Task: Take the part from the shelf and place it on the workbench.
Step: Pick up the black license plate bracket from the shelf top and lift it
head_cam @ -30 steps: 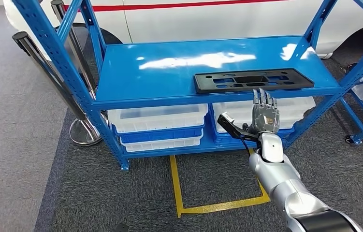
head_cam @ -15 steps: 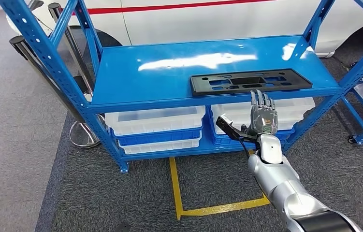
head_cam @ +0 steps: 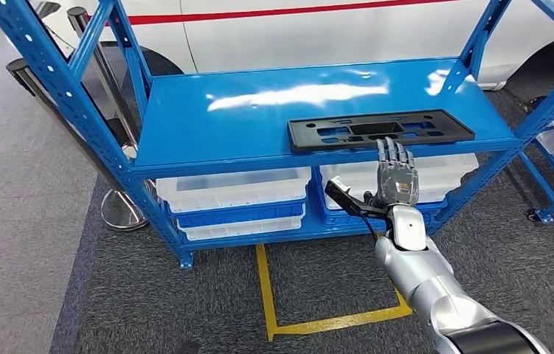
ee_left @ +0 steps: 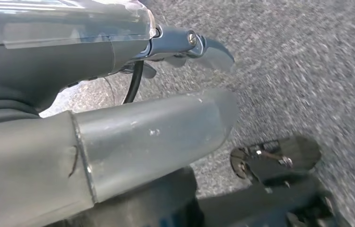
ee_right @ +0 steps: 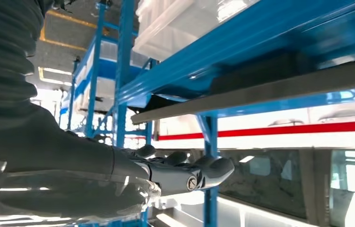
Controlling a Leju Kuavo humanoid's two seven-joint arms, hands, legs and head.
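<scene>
Head view: your right hand [head_cam: 397, 177] is up in front of the blue shelf [head_cam: 259, 110], fingers straight and apart, holding nothing, fingertips [head_cam: 392, 147] above the shelf's front lip, over the part's front edge. Whether they touch the part, you can't tell. Silver forearm comes in from lower right.

The part is a flat black plate with cut-outs, lying on the top deck near the front edge, right of centre. Long axis runs side to side along the shelf front, far end tipped slightly away toward the right.

Right wrist view gives you the same hand [ee_right: 185, 172] from behind, fingers extended, above the deck edge with the part [ee_right: 255, 71] as a dark strip on it.

Left wrist view: your left hand [ee_left: 166, 47] hangs over grey carpet; fingers mostly hidden, so you can't tell spread or curled.

Under the deck: white bins [head_cam: 233, 184] on blue trays on the lower level. Yellow floor tape [head_cam: 333, 318] on dark carpet in front of the shelf. White car with a red stripe [head_cam: 296, 29] behind. Chrome stanchion base [head_cam: 122, 210] left of the shelf.
</scene>
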